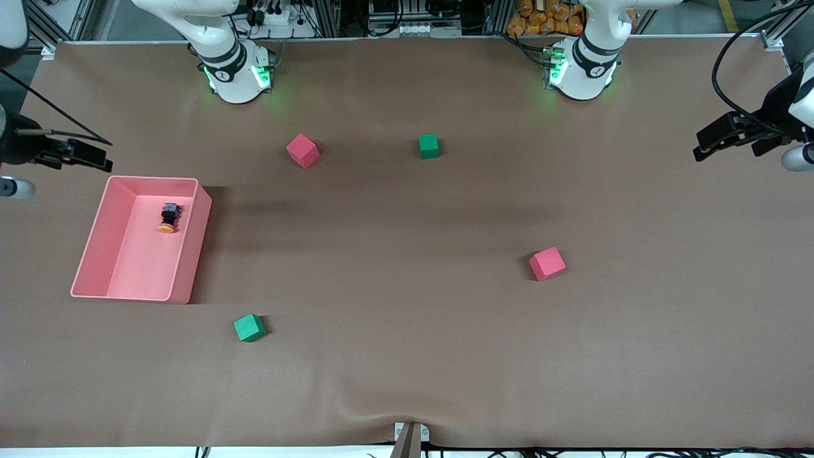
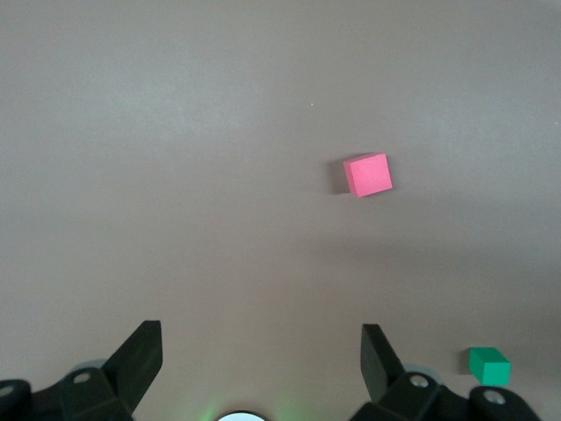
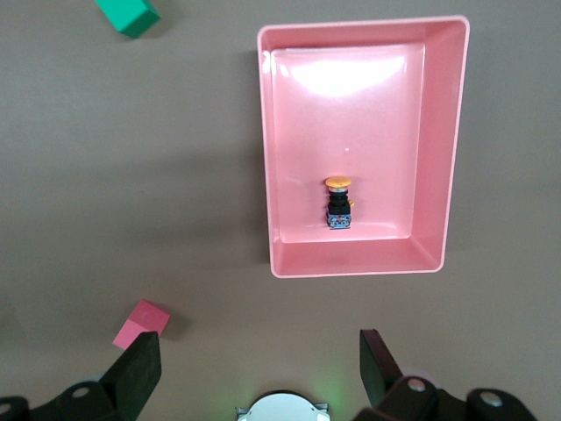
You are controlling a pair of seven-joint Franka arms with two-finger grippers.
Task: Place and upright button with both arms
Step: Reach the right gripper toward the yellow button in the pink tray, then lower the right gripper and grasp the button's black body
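The button (image 1: pixel 168 217) lies on its side in the pink bin (image 1: pixel 141 264), in the half farther from the front camera, with its orange cap toward that camera. It also shows in the right wrist view (image 3: pixel 338 203) inside the bin (image 3: pixel 267 175). My right gripper (image 1: pixel 89 156) is open and empty, high over the table's edge at the right arm's end, beside the bin; its fingers stand wide apart in the right wrist view (image 3: pixel 259 346). My left gripper (image 1: pixel 706 145) is open and empty, high over the left arm's end of the table, and also shows in the left wrist view (image 2: pixel 261 338).
Two red cubes (image 1: pixel 302 151) (image 1: pixel 547 263) and two green cubes (image 1: pixel 428 146) (image 1: pixel 249 328) lie scattered on the brown table. The left wrist view shows a red cube (image 2: pixel 367 174) and a green cube (image 2: pixel 488 366). The right wrist view shows a green cube (image 3: pixel 129 15) and a red cube (image 3: pixel 140 323).
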